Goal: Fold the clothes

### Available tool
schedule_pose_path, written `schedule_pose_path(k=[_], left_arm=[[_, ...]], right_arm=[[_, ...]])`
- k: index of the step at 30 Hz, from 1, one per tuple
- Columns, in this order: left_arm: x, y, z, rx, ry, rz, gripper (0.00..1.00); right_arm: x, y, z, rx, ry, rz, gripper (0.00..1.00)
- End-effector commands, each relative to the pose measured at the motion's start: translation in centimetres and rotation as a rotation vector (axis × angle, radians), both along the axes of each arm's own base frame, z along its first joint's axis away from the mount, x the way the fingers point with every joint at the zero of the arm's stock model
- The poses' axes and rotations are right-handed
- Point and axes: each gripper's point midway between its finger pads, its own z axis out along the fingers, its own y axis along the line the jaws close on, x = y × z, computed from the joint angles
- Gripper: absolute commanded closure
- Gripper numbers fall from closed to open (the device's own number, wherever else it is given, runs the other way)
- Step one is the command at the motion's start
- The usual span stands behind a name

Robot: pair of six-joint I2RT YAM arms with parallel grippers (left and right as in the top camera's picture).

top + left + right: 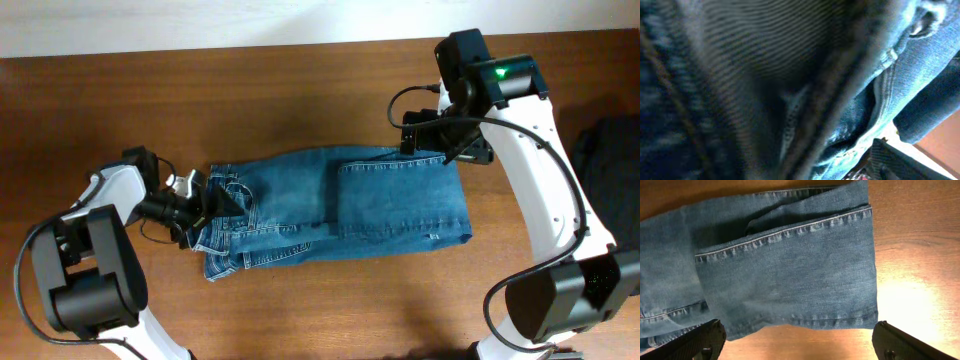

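Wooden tabletop (300,90) carries jeans (350,205) folded leg-over; right gripper (797,332) hangs released above the fold, left gripper (198,200) at waistband (215,238), grip not discernible, probably set for next fold.

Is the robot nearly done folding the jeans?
About halfway. The legs of the jeans are already folded back over themselves. The left pincer is at the waist end, and the right pincer hangs open above the folded end. Another fold probably remains.
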Motion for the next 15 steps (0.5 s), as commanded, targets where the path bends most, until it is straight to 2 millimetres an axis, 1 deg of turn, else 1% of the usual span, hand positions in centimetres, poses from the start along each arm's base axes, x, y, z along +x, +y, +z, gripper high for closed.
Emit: schedule_pose_path(k=[1, 3, 6, 7, 8, 10, 12, 15], left_arm=[[-0.6, -0.1, -0.8, 0.018, 0.021, -0.011, 0.36], [-0.6, 0.1, -1.0, 0.03, 0.021, -0.014, 0.54], [-0.7, 0.1, -1.0, 0.037, 0.022, -0.015, 0.72], [-0.7, 0.2, -1.1, 0.039, 0.022, -0.016, 0.82], [-0.7, 0.3, -1.1, 0.046, 0.023, -0.017, 0.86], [-0.9, 0.8, -1.5, 0.081, 0.03, -0.024, 0.99], [-1.2, 2.0, -2.2, 0.169, 0.07, -0.008, 0.99], [-1.0, 2.9, -2.3, 0.226, 0.076, -0.006, 0.99]], right_arm=[[0.0, -0.3, 0.8, -0.003, -0.022, 0.001, 0.01], [0.0, -0.3, 0.8, -0.003, -0.022, 0.001, 0.01], [0.0, -0.3, 0.8, -0.003, -0.022, 0.001, 0.01], [0.0, -0.3, 0.8, -0.003, -0.022, 0.001, 0.01], [0.0, -0.3, 0.8, -0.003, -0.022, 0.001, 0.01], [0.0, -0.3, 0.8, -0.003, -0.022, 0.001, 0.01], [-0.1, -0.3, 0.7, -0.003, -0.018, 0.001, 0.01], [-0.3, -0.3, 0.7, -0.005, -0.012, 0.002, 0.01]])
